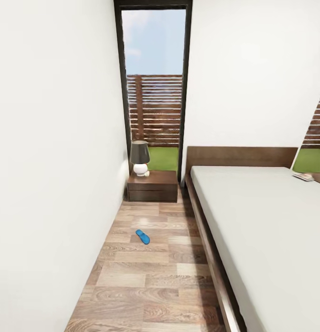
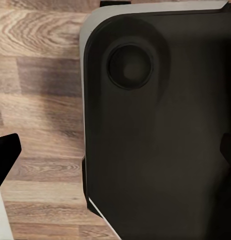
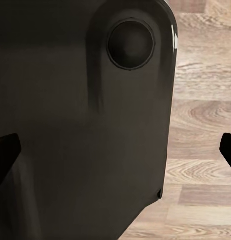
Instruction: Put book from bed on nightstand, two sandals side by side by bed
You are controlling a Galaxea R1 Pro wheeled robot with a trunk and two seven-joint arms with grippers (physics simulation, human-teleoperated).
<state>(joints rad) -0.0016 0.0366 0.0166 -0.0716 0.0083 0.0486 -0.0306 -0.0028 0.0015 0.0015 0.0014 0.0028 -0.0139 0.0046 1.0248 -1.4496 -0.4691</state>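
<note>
The bed [image 1: 261,221] filled the right side of the head view, its long axis running from the lower edge up to the headboard. A strip of wooden floor [image 1: 146,286] lay open between its frame and the left wall. The nightstand [image 1: 153,185] stood at the strip's far end, centre frame, beside the headboard. The book [image 1: 303,176] lay at the mattress's far right edge. One blue sandal [image 1: 142,236] lay mid-floor, angled up-left to down-right. Both my grippers were open and empty.
</note>
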